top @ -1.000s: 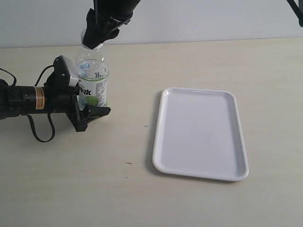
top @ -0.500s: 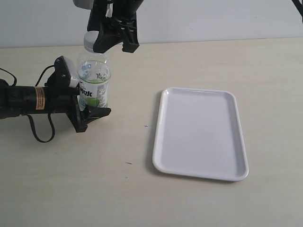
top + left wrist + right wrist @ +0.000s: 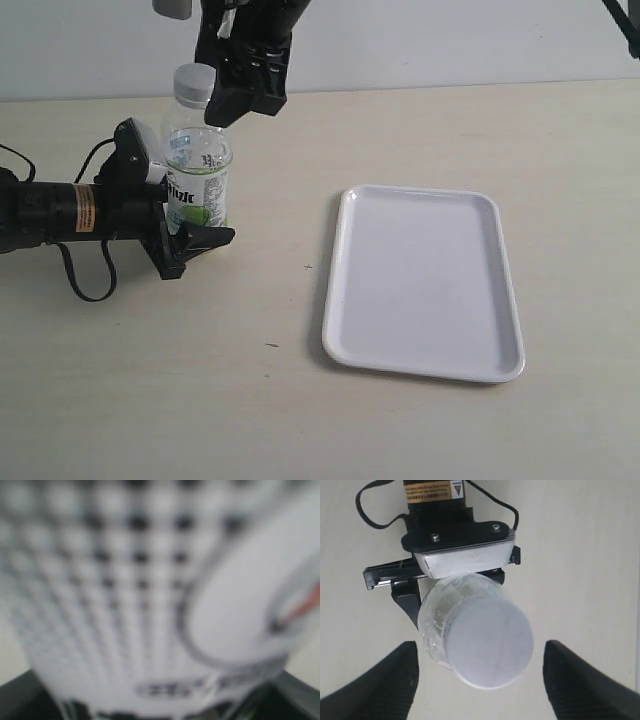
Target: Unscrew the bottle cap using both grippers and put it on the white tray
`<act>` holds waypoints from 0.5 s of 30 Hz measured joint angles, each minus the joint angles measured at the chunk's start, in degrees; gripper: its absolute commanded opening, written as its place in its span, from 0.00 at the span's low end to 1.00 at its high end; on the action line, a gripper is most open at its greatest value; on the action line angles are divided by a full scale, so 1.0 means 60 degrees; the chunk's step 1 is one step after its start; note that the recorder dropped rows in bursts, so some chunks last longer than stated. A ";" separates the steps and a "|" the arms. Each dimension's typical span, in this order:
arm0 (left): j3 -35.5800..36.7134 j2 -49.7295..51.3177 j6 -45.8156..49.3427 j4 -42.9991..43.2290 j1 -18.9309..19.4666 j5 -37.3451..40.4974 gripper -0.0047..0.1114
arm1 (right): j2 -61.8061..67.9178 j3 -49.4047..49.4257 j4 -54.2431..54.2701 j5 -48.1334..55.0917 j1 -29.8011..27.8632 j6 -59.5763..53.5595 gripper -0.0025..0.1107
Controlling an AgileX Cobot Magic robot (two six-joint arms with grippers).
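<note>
right gripper [image 3: 243,105] hangs with jaws spread wide, the cap [image 3: 490,642] centred in the gap between them, screwed atop the upright bottle [image 3: 196,170], whose body the left gripper [image 3: 182,200] clamps.

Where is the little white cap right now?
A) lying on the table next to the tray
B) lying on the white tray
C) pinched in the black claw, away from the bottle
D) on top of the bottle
D: the bottle cap sits on the neck of the bottle, and the white tray holds no cap.
</note>
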 measured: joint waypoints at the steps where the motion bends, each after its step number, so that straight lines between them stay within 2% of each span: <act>1: 0.0000 0.0000 -0.0019 0.0000 0.0000 0.0000 0.04 | 0.0000 0.0000 0.0046 -0.0074 0.0000 0.0143 0.63; 5: 0.0000 0.0000 -0.0038 0.0000 0.0000 0.0000 0.04 | -0.0137 0.0000 0.0188 -0.0471 0.0000 0.1185 0.63; 8: 0.0000 0.0000 -0.0038 0.0000 0.0000 0.0000 0.04 | -0.0360 0.0000 0.0231 -0.0694 0.0000 0.2734 0.63; 9: 0.0000 0.0000 -0.0038 0.0000 0.0000 0.0000 0.04 | -0.0444 0.0000 0.0231 -0.0793 0.0000 0.3587 0.63; 10: 0.0000 0.0000 -0.0055 0.0000 0.0000 0.0000 0.04 | -0.0544 0.0000 0.0231 -0.1065 0.0000 0.5925 0.62; 12: 0.0000 0.0000 -0.0055 0.0000 0.0000 0.0000 0.04 | -0.0600 0.0000 -0.0012 -0.1309 0.0000 0.8912 0.62; 15: 0.0000 0.0000 -0.0055 0.0000 0.0000 0.0000 0.04 | -0.0582 0.0000 -0.0111 -0.1177 0.0000 1.0509 0.62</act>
